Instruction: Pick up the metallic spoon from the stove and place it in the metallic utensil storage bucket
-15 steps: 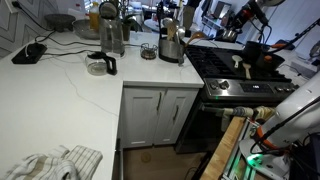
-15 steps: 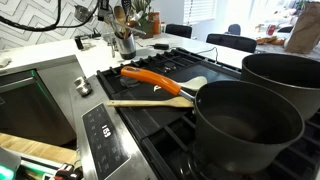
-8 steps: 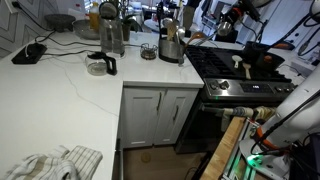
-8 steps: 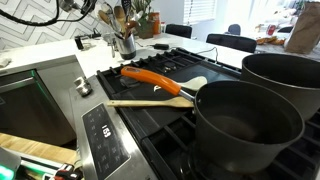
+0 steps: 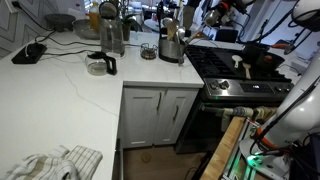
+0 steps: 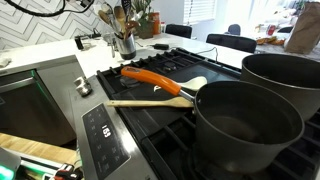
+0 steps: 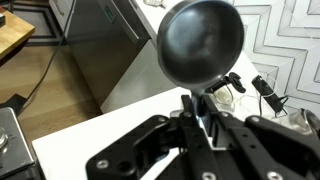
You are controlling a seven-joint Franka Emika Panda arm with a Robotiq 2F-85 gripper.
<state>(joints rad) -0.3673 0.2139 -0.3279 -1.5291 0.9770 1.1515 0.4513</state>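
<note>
Swung toward 9 o'clock since a second ago, the arm (image 5: pixel 303 12) bears the gripper (image 7: pixel 203 118), clamped on the metallic spoon (image 7: pixel 200 42), whose bowl juts out at its 12 o'clock.

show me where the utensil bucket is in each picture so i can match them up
In an exterior view: the utensil bucket stands on the white counter, upper middle, just left of the stove.
In an exterior view: the utensil bucket is upper left, beyond the stove's far end.
Wrist view: not in it; only the spoon, held in the gripper.
Shared landmark: the stove, in both exterior views.
</note>
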